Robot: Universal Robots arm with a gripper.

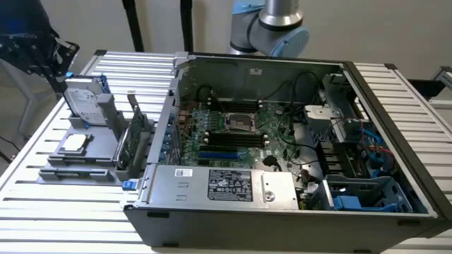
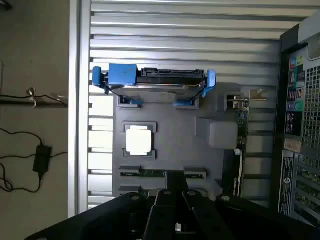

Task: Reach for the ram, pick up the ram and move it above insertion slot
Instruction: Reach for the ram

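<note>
The ram [image 2: 145, 173] is a thin green stick lying in the end slot of a grey holder tray [image 2: 175, 130]. On the table it sits at the tray's near end [image 1: 73, 172]. My gripper [image 2: 176, 196] hangs above the ram's middle with its dark fingers pressed together, shut on nothing. The fingertips hide the middle of the stick. The black insertion slots [image 1: 233, 140] lie on the motherboard inside the open computer case [image 1: 282, 209], at the exterior view's right of the tray.
The tray also holds a hard drive in a blue carrier [image 2: 155, 82], a square processor [image 2: 138, 140] and an upright green expansion card [image 2: 239, 145]. The slatted table's edge [image 2: 82, 125] borders the floor. Dark equipment [image 1: 28, 45] stands at the exterior view's far right.
</note>
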